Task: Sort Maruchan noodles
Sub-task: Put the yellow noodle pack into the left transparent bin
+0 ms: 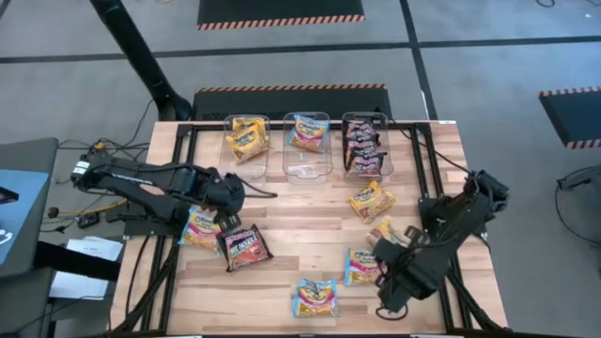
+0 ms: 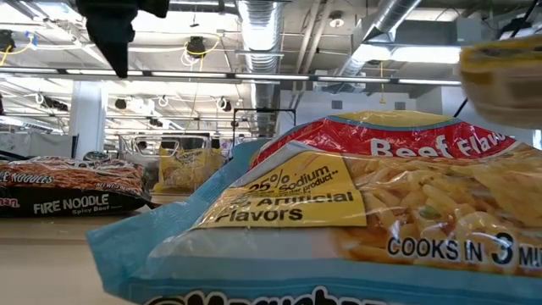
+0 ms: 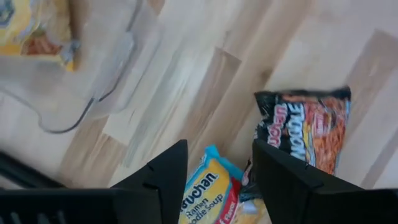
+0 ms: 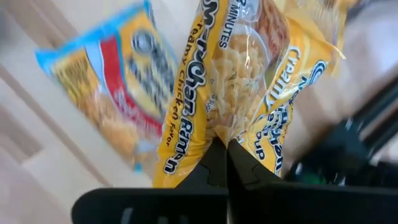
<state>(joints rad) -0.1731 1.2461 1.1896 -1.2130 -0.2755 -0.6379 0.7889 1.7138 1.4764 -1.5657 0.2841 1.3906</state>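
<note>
While three clear plastic bins (image 1: pixel 307 169) at the back already hold some packets, plenty's left. Left gripper (image 1: pixel 228 220), fingers spread and empty, hangs over a crinkly light blue and yellow packet (image 1: pixel 201 228) beside a black-red one (image 1: pixel 245 247). Two more blue ones sit toward the front. Right gripper (image 4: pixel 226 163) is pinched tight on a yellow-orange packet (image 4: pixel 239 74).
</note>
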